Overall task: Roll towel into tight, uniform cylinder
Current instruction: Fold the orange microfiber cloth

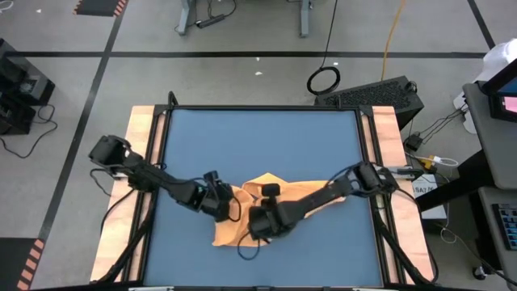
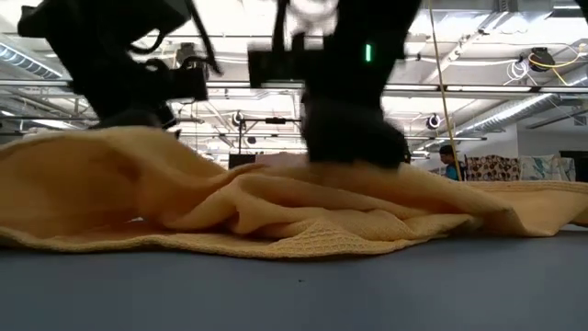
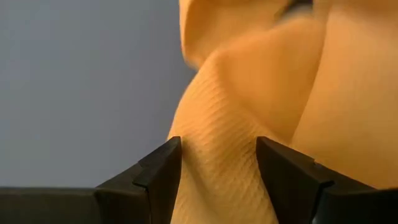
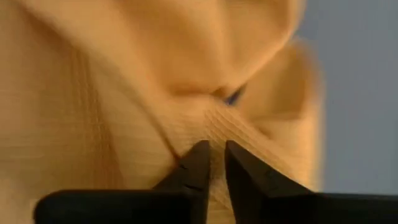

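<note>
Towel (image 1: 242, 212) shown lying crumpled in loose folds near the front middle of the blue table (image 1: 258, 137); no cylinder has been formed. A ridge of cloth is straddled by the spread jaws of the left gripper (image 3: 217, 168), not yet squeezed. A small fold is pinched between the nearly closed jaws of the right gripper (image 4: 212, 163). Flattening and all rolling are judged to remain.

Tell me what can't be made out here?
- Towel: high view, both arms cover its middle, so any roll is hidden.
- Left tool: cloth fills its gap; contact unclear.
- Right tool: blurred, pinching a fold.
- White tag: not visible anywhere.
</note>
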